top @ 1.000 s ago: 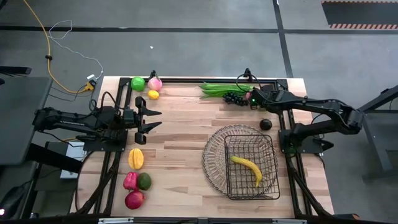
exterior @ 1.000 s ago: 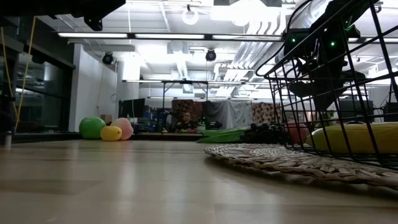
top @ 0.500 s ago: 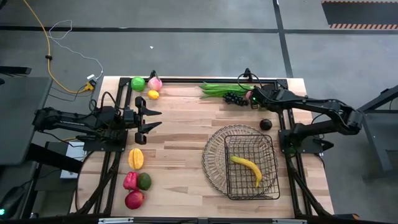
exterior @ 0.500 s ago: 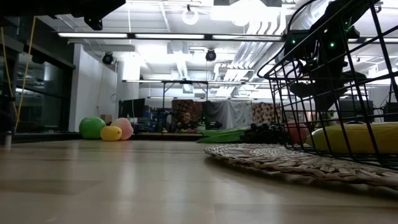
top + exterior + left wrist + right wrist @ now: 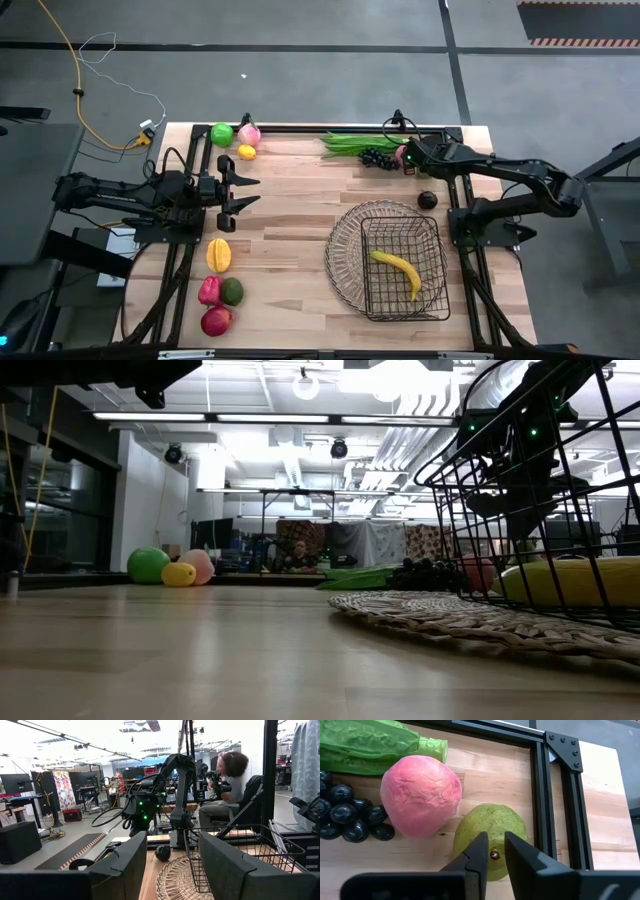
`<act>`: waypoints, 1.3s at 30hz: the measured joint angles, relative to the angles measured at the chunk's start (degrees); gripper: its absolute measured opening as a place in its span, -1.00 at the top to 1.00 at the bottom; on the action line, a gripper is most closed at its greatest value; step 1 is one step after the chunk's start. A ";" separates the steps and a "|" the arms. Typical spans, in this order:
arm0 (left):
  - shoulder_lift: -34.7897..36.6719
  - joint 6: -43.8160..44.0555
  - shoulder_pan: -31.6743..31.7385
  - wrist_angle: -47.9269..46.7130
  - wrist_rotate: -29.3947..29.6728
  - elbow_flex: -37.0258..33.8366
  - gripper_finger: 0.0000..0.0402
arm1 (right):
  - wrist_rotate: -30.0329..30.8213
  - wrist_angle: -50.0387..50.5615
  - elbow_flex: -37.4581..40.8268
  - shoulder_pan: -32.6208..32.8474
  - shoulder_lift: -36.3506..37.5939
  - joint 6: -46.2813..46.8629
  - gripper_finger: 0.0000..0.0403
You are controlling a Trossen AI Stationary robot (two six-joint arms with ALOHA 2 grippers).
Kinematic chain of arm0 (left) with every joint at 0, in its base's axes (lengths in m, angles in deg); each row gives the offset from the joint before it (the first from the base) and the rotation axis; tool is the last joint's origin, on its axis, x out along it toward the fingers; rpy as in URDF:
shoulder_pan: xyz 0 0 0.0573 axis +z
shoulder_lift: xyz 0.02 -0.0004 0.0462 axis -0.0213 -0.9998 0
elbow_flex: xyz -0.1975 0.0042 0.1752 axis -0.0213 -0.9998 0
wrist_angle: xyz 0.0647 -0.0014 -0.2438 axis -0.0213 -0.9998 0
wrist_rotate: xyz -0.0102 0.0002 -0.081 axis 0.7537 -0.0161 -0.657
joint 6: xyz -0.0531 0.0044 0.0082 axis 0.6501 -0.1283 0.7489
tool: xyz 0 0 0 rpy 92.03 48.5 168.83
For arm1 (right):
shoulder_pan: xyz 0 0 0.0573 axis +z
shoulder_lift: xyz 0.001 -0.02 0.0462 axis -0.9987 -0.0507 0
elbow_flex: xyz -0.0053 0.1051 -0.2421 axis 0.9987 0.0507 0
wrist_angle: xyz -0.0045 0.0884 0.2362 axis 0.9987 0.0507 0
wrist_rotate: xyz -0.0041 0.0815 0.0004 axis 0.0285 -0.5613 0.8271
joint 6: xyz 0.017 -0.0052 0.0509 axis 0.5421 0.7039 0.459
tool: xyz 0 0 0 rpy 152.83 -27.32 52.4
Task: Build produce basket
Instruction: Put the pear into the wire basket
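The dark wire basket point(image 5: 390, 262) stands at the table's right front with a yellow banana point(image 5: 397, 270) in it. My right gripper point(image 5: 496, 837) is at the far right of the table, over a green pear-like fruit point(image 5: 490, 832). That fruit lies beside a pink peach point(image 5: 420, 795), dark grapes point(image 5: 350, 817) and green beans point(image 5: 370, 745). The gripper's fingers are nearly together, with the fruit's stem between them. My left gripper point(image 5: 245, 190) waits open and empty at the table's left, with more produce point(image 5: 220, 290) near it. My right gripper has its two fingers on either side of the brown stem point(image 5: 494, 854) on top of the green fruit, coming from above and pointing down. The fruit rests on the table. The fingers hide the place of contact, so I cannot see how far back the stem reaches.
A green apple point(image 5: 221, 133), a peach point(image 5: 249, 133) and a lemon point(image 5: 246, 151) lie at the far left. A dark round fruit point(image 5: 427, 200) lies between my right gripper and the basket. A black frame rail point(image 5: 540, 795) runs close beside the green fruit. A person point(image 5: 227, 785) sits beyond the table.
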 joint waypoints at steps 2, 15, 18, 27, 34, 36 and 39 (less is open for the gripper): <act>0.00 0.00 0.01 0.00 0.00 0.00 0.16 | 0.01 0.00 0.00 0.00 0.00 -0.16 0.85; 0.00 0.00 0.00 0.00 0.00 0.00 0.16 | 1.27 4.88 -4.55 1.18 1.35 -3.34 0.98; 0.00 0.00 0.00 0.00 0.00 0.00 0.16 | 1.78 4.72 -7.34 4.02 3.92 -5.30 0.99; 0.00 0.00 0.01 -0.02 0.00 0.00 0.16 | -7.28 4.85 -12.51 19.90 13.29 -8.12 0.99; 0.00 0.02 0.00 -0.02 0.00 0.00 0.16 | -11.44 0.47 -14.00 37.27 18.56 -7.63 1.00; 0.00 0.02 -0.01 -0.02 0.00 0.00 0.16 | -11.47 -0.22 -14.38 41.87 18.86 -7.64 1.00; 0.00 0.04 0.01 -0.02 0.00 0.00 0.16 | -12.64 -0.82 -14.62 48.04 18.62 -7.64 1.00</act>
